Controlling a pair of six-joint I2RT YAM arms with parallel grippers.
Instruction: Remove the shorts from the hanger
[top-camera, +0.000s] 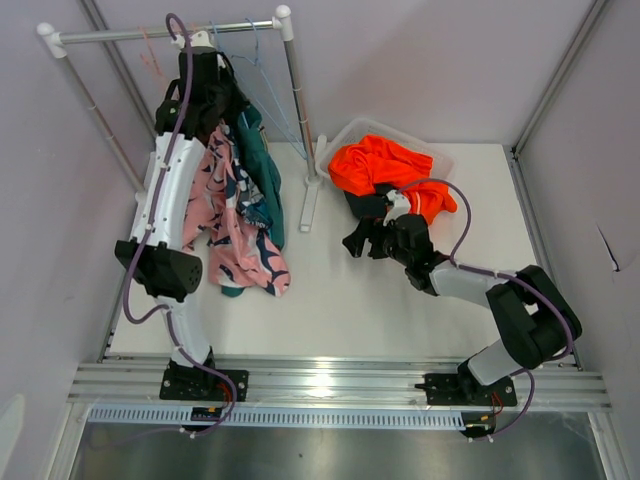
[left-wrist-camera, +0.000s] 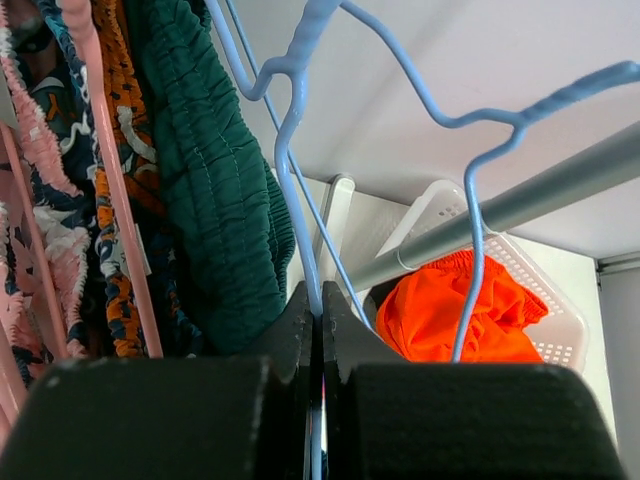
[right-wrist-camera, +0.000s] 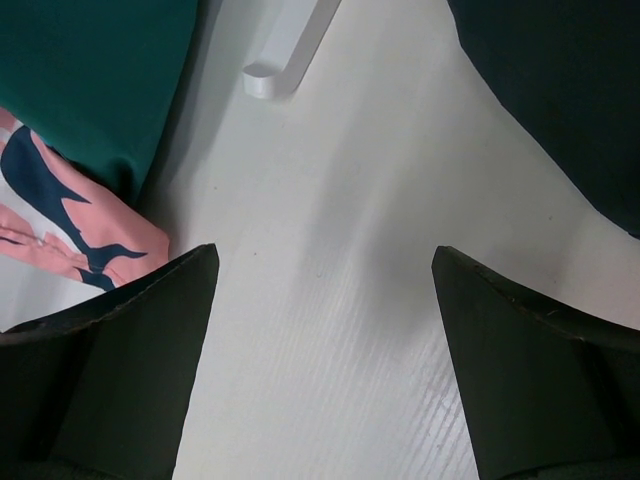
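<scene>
One view, left wrist, shows left tool (left-wrist-camera: 318, 305) pinching blue hanger (left-wrist-camera: 290, 115); right tool (right-wrist-camera: 325, 255) gapes wide.

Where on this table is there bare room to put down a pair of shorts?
Bare table lies in the front middle, between the pink shorts and the right gripper, and a strip right of the basket. Crowded: under the rack, where shorts hang, and the basket, full of orange shorts.
</scene>
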